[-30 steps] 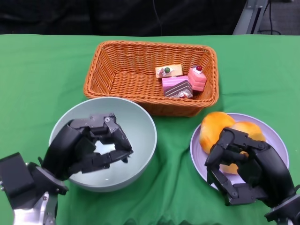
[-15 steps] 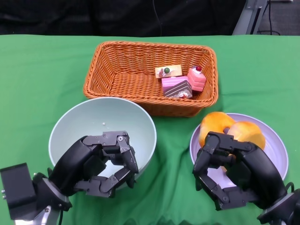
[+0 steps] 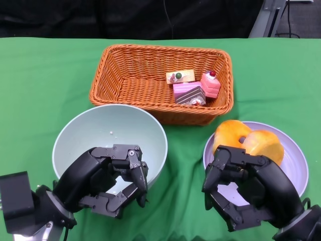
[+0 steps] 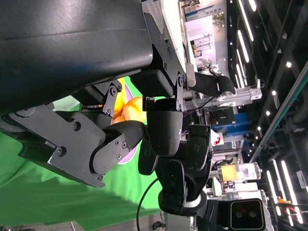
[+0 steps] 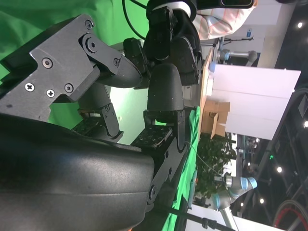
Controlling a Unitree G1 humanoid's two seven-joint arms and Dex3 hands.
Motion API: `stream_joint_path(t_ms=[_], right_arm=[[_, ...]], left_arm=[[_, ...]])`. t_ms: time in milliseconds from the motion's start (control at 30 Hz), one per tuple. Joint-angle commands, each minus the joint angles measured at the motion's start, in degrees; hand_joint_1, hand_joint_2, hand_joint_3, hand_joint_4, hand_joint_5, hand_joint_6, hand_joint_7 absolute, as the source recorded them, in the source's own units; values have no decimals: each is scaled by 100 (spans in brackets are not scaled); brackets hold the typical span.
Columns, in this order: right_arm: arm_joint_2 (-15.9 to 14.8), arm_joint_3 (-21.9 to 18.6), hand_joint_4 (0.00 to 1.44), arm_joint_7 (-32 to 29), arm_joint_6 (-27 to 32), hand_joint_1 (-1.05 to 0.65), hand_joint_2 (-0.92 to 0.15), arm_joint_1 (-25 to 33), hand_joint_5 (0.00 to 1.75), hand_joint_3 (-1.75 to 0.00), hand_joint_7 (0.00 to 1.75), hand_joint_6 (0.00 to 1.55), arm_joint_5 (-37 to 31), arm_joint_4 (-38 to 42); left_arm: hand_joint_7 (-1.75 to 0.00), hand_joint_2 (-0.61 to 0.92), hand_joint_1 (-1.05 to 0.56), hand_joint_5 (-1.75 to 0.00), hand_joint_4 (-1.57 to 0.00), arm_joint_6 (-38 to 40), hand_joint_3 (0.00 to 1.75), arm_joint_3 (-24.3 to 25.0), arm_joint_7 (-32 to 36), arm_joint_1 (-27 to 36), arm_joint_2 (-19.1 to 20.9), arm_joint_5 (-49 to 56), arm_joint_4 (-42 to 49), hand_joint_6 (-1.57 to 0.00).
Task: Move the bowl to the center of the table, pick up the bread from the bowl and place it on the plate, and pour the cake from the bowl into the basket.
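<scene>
Resting cleared: pale green round bowl [image 3: 108, 138] emptied | cake slices [image 3: 193, 88] in orange wicker basket [image 3: 125, 75] | bread rolls [image 3: 246, 140] on lilac plate [image 3: 296, 165] | left hand [image 3: 108, 178], right hand [image 3: 243, 186] curled, gripping nothing

The right hand [image 5: 130, 110] fills the view, its black fingers [image 5: 163, 91] curled over green cloth [image 5: 29, 19], holding nothing visible; a person's striped sleeve [image 5: 226, 17] shows beyond.

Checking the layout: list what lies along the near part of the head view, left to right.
left hand → bowl → right hand → plate
</scene>
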Motion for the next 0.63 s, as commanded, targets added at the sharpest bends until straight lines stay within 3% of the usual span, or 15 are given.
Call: stream_joint_path(t_ms=[33,633], right_arm=[[-24,15,76,38,-54,-12,-41,61,164,-125,133,71,85,-76],[-21,53,77,72,-182,-14,-45,66,166,-118,134,71,82,-40]], left_arm=[[-136,57,-11,-168,-74,-36,109,32,-134,26,93,-71,-58,-75],[-136,53,-12,-168,-75,-82,114,56,-204,30,73,-65,-26,-76]])
